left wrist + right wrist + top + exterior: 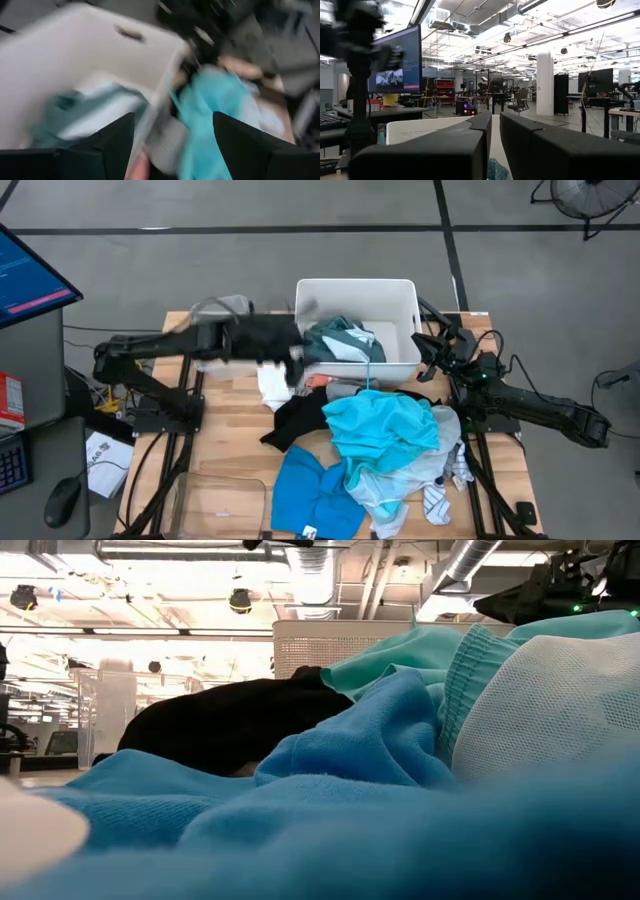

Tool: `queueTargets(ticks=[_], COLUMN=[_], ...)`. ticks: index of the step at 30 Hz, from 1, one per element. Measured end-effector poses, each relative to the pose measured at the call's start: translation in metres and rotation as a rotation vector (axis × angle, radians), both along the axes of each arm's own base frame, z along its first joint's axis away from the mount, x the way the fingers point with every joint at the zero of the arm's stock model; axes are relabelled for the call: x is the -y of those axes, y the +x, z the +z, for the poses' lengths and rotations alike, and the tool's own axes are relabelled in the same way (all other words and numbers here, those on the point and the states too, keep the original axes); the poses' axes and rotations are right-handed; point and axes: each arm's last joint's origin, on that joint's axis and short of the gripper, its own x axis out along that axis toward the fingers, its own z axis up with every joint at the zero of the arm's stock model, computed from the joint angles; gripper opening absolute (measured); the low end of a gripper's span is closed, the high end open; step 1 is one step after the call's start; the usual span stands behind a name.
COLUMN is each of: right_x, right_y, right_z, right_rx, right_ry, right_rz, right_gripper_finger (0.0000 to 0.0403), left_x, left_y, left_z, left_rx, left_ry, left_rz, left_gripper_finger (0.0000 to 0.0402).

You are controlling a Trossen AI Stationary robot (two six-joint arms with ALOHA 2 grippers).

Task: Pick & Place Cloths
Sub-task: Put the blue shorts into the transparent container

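Note:
The white tub (pixel 400 300) stands at the table's far middle with a teal-green garment (pixel 340 340) inside. In front of it lies a pile: turquoise cloth (pixel 380 425), bright blue cloth (pixel 315 490), black garment (pixel 300 420), white cloth (pixel 275 385) and striped socks (pixel 440 500). My left gripper (pixel 296 362) hovers at the tub's near left corner, open and empty (pixel 172 117), blurred in the picture. My right gripper (pixel 425 350) waits beside the tub's right wall, its fingers close together (pixel 495 117). The low view shows the black garment (pixel 230 725) and blue cloth (pixel 350 750) up close.
A clear plastic bin (pixel 220 495) sits at the table's near left corner, and another clear one (pixel 215 308) stands at the far left under my left arm. A monitor (pixel 30 275) and papers lie off the table's left side. Cables run along the right edge.

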Motion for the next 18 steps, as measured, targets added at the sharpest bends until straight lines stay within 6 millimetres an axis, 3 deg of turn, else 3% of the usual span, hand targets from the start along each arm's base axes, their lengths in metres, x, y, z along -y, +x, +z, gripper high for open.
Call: queueTargets(ticks=[4,7,14,18], right_x=[0.000,0.000,0.000,0.000], right_y=[0.000,0.000,0.000,0.000], right_z=[0.000,0.000,0.000,0.000], right_rx=[0.000,-0.001,-0.001,0.000], right_ry=[0.000,0.001,0.001,0.001], right_rz=[0.000,0.000,0.000,0.000], right_gripper_finger=[0.0037,0.0037,0.0037,0.0037], left_x=[0.036,0.050,0.059,0.063], left_y=[0.008,0.013,0.015,0.024], left_z=[-0.028,-0.059,-0.136,-0.163], left_rx=[-0.101,-0.166,-0.280,-0.227], left_ry=[0.077,0.049,-0.040,-0.061], left_rz=[0.015,0.075,0.172,0.162], left_gripper_finger=[0.0250,0.0258,0.0280,0.0282])
